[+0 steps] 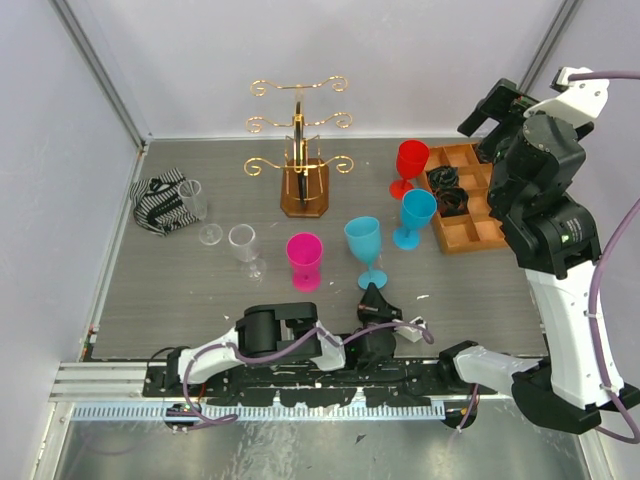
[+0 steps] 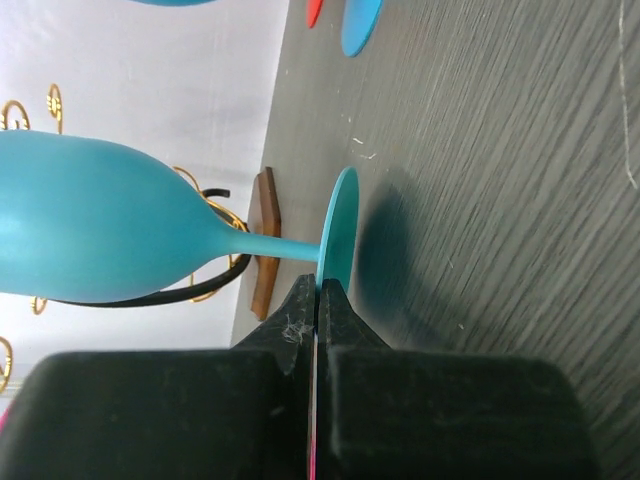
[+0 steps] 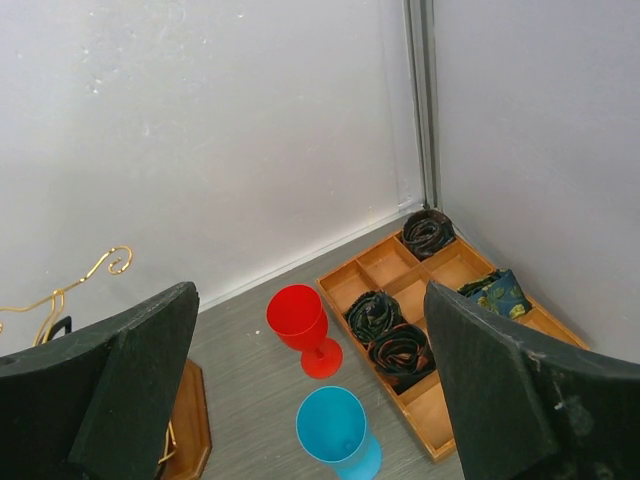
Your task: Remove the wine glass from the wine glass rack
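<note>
Fingers of your left gripper [image 2: 318,300] are shut on the thin edge of the round foot of a teal wine glass [image 1: 365,242], and they sit low over the table, holding it upright near the middle of the near edge. Fingers of your right gripper [image 3: 310,400] are spread wide and carry nothing, held high above the far right corner of the table, looking down on a red glass [image 1: 410,165], a blue glass [image 1: 414,215] and a wooden tray [image 1: 470,235] of rolled cloths. Look next at the gold rack [image 1: 300,140] at the middle of the far edge: from the overhead view its curled arms appear bare, with no glass hanging from them. A pink glass [image 1: 305,260] and clear glasses [image 1: 243,245] stand on the table toward the left, near a striped cloth [image 1: 158,203]. Judging by this, the teal glass is still held by its foot just over the table and is off the rack, which is what the task asks for, so you seem to be at the letting-go end of the job; which glass came from the rack, the pictures cannot tell you. Any move now calls for care that the shut left fingers set the foot down level before letting go.
</note>
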Controlling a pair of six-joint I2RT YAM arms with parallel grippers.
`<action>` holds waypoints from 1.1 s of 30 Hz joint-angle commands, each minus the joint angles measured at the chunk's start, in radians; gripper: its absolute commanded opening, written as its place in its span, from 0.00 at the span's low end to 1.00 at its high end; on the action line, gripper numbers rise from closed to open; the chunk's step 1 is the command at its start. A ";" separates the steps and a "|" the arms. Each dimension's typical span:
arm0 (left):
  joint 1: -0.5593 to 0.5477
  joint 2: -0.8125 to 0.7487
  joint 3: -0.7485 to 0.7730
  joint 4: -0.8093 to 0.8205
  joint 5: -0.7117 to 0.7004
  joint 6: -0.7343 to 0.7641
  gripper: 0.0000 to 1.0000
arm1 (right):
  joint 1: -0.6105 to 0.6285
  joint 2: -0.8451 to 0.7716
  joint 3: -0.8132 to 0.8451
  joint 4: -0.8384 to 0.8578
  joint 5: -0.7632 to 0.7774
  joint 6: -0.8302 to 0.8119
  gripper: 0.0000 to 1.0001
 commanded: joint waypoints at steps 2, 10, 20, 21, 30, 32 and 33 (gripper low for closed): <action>0.010 -0.024 0.002 -0.142 0.014 -0.203 0.00 | -0.005 -0.028 -0.018 0.070 0.015 -0.018 1.00; 0.026 -0.037 0.040 -0.419 0.076 -0.445 0.00 | -0.007 -0.040 -0.045 0.088 0.014 -0.018 1.00; 0.046 -0.040 0.067 -0.610 0.168 -0.593 0.02 | -0.007 -0.056 -0.060 0.106 0.030 -0.037 1.00; 0.045 -0.047 0.068 -0.634 0.186 -0.612 0.04 | -0.007 -0.057 -0.061 0.107 0.034 -0.039 1.00; 0.045 -0.088 0.056 -0.765 0.324 -0.723 0.16 | -0.007 -0.069 -0.071 0.123 0.049 -0.052 1.00; 0.046 -0.096 0.052 -0.780 0.343 -0.739 0.18 | -0.008 -0.067 -0.074 0.124 0.049 -0.051 1.00; 0.045 -0.103 0.050 -0.791 0.358 -0.747 0.20 | -0.007 -0.067 -0.075 0.125 0.048 -0.050 1.00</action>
